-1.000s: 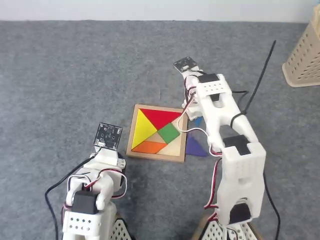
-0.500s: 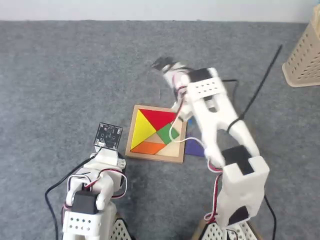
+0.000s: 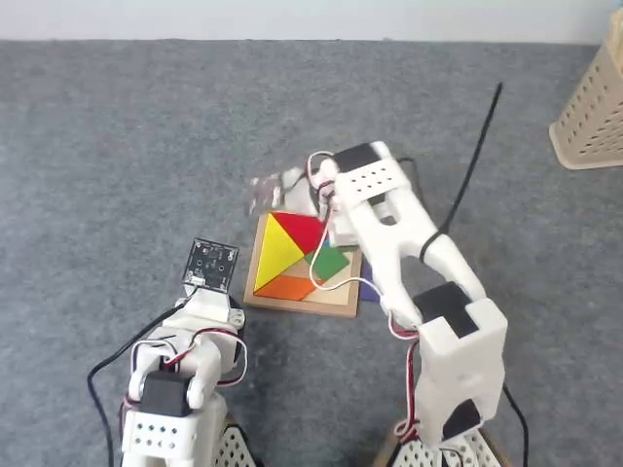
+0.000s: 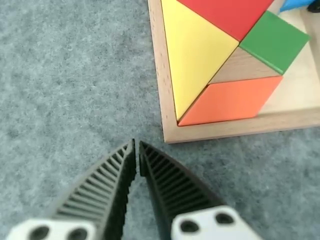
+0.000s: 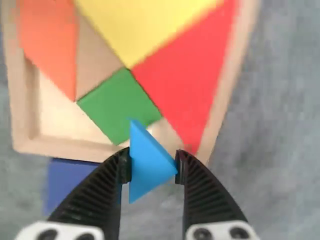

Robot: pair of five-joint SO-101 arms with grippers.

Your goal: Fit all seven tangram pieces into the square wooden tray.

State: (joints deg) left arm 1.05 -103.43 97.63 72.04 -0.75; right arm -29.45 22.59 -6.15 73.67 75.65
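Currently five pieces sit in the square wooden tray (image 4: 235, 128): large yellow triangle (image 5: 140, 25), large red triangle (image 5: 185, 85), green square (image 5: 120, 105), orange parallelogram (image 5: 50, 45) and small plain-wood triangle (image 5: 97, 62). Bare tray floor (image 5: 55, 115) shows along the rim beside the green square.

Step in hand, as I judge it: placing piece six, the small light-blue triangle (image 5: 145, 172). It is off the table, pinched across its sides by the right gripper (image 5: 152, 157); the jaws are partly closed, each pad against an edge. Its upper point overlaps the green square's corner, and the rest hangs over the tray rim, by the small gap between green and red.

Piece seven, a dark-blue triangle (image 5: 70, 180), lies flat on the grey carpet (image 4: 75, 75) just outside the rim, beside the gripper.

Next move probably calls for turning the blue triangle to match that gap, lowering it flat, then releasing. Risk: it catches on the rim or nudges the green square.

Left gripper (image 4: 136, 145): jaws closed together, holding nothing, over carpet near the tray's orange corner.
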